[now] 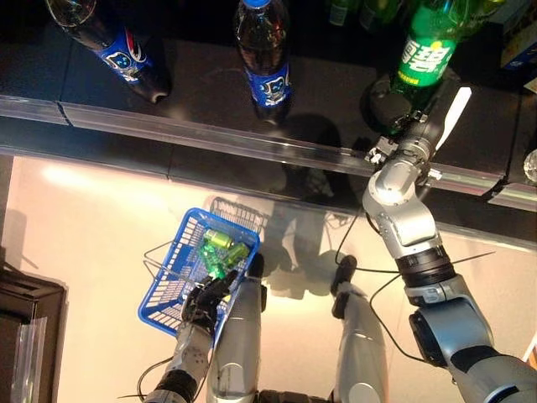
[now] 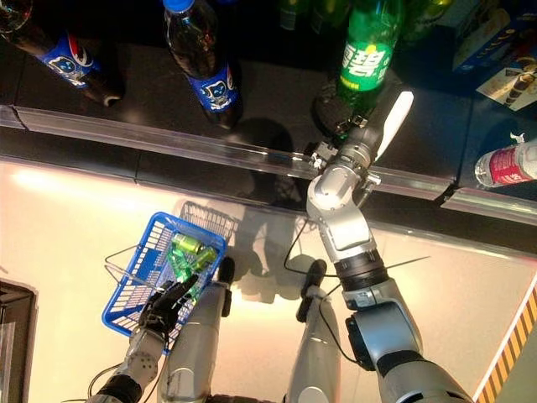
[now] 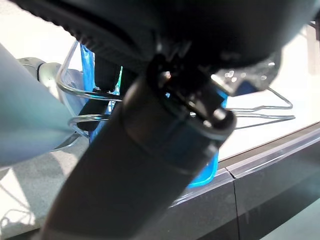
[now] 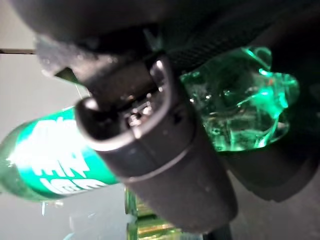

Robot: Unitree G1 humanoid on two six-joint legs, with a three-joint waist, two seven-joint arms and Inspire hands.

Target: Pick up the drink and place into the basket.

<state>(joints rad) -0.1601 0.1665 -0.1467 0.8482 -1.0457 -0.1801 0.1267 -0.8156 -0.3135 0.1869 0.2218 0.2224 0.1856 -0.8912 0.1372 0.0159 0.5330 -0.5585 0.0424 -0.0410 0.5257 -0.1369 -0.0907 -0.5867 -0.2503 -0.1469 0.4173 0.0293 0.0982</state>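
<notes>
A green bottle stands on the dark shelf at the right. My right hand reaches over the shelf's front rail to the bottle's base. Its dark fingers curl round the base and its white-covered thumb sticks out straight beside the bottle. My left hand is shut on the thin wire handles of the blue basket, which hangs low at the left above the pale floor. Green drinks lie in the basket.
Dark cola bottles with blue labels stand on the shelf to the left. A clear rail runs along the shelf's front edge. A red-labelled bottle lies at the far right. A dark box sits on the floor at the lower left.
</notes>
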